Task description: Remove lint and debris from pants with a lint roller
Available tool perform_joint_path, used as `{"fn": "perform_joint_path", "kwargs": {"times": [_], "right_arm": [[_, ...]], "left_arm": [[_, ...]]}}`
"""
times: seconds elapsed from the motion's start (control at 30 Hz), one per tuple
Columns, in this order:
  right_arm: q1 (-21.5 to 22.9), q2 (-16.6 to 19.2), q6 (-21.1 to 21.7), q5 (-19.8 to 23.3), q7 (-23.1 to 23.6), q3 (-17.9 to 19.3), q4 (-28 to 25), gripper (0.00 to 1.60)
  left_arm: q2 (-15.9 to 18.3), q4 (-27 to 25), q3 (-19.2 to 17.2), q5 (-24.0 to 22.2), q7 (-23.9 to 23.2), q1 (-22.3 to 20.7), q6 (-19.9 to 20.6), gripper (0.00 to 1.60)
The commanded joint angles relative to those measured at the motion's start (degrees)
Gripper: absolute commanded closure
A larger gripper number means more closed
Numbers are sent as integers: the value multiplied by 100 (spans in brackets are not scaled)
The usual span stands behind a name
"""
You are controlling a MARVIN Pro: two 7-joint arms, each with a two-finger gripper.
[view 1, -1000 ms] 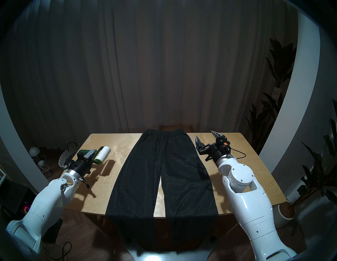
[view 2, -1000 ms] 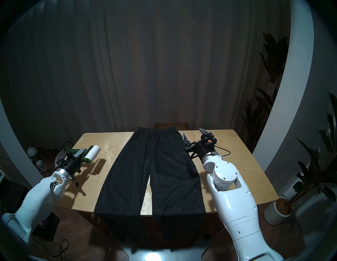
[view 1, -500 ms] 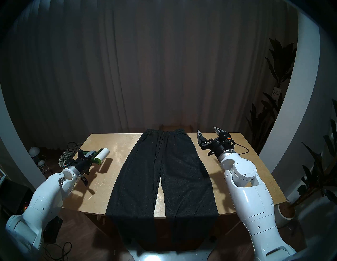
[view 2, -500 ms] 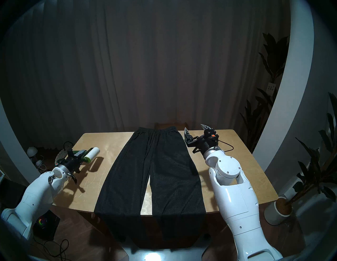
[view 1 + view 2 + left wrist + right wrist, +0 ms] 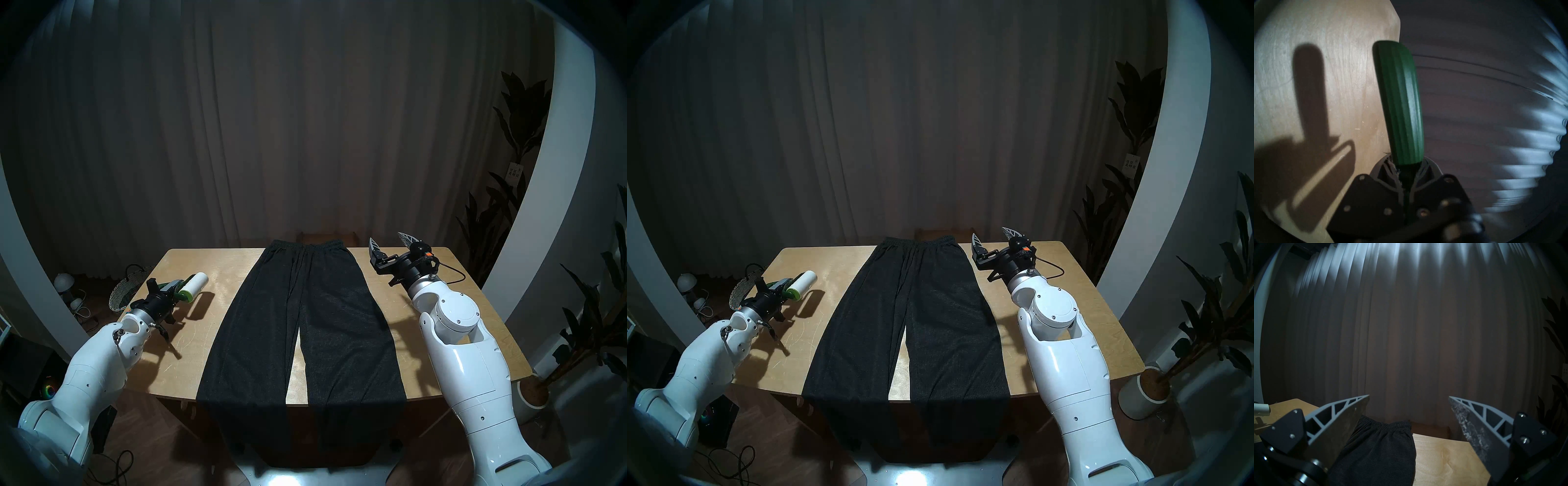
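The dark charcoal pants [image 5: 305, 322] lie flat down the middle of the wooden table [image 5: 458, 305], waistband at the far edge, legs hanging over the near edge. My left gripper [image 5: 166, 292] is shut on the dark green handle [image 5: 1401, 105] of the lint roller [image 5: 198, 281], held just above the table's left side, left of the pants. My right gripper [image 5: 388, 239] is open and empty, raised over the far right of the table beside the waistband [image 5: 1384, 426]. I see no white flecks on the fabric.
A woven basket [image 5: 124, 295] sits on the floor off the table's left edge. Potted plants [image 5: 532, 393] stand to the right. A curtain hangs behind the table.
My right gripper has moved up and to the right, away from the pants' edge. My left wrist has dropped lower and turned, with the roller staying over the table's left side.
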Motion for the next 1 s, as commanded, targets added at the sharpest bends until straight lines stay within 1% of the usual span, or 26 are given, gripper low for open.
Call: {"fn": "perform_joint_path", "kwargs": {"times": [0.0, 0.03, 0.1, 0.13, 0.27, 0.3, 0.33, 0.4, 0.43, 0.47, 0.5, 0.73, 0.83, 0.9, 0.93, 0.97], "right_arm": [[95, 20, -152, -87, 0, -20, -75, 0], [95, 14, -158, -98, -1, -16, -71, 0], [94, 4, -164, -109, 2, -8, -67, 0], [93, -2, -165, -117, -1, -3, -65, 0], [96, -19, -169, -128, 5, 13, -49, 0], [99, -27, -178, -128, 2, 19, -35, 0], [106, -33, -188, -127, 3, 24, -17, 0], [114, -45, -213, -132, 4, 32, 13, 0], [119, -51, -223, -137, 5, 35, 20, 0], [123, -59, -225, -142, 4, 38, 19, 0], [125, -61, -226, -145, 5, 39, 19, 0], [127, -72, -245, -155, -6, 64, 43, 0], [126, -62, -261, -155, -10, 77, 67, 0], [127, -61, -262, -153, -13, 84, 67, 0], [127, -60, -264, -153, -15, 87, 67, 0], [130, -62, -264, -151, -19, 92, 71, 0]], "left_arm": [[118, -54, -15, 50, 365, -282, -220, 160], [119, -76, -35, 12, 479, -278, -251, 160], [155, -112, 3, 148, 474, -271, -364, 160], [177, -146, -14, 102, 584, -262, -366, 160], [250, -257, -64, 69, 781, -230, -374, 160], [277, -283, -84, -14, 955, -229, -314, 160], [300, -295, -69, 29, 984, -220, -329, 160], [280, -283, -131, -124, 1199, -217, -276, 160], [301, -287, -85, -15, 1228, -221, -346, 160], [262, -248, -160, -220, 1376, -232, -229, 160], [268, -262, -154, -199, 1419, -233, -279, 160], [240, -162, -140, -264, 1726, -344, -186, 160], [216, -65, -162, -393, 1884, -427, -28, 160], [188, -17, -215, -559, 2056, -473, 36, 160], [208, 6, -171, -488, 2075, -509, 48, 160], [164, 79, -244, -724, 2277, -552, 149, 160]]}}
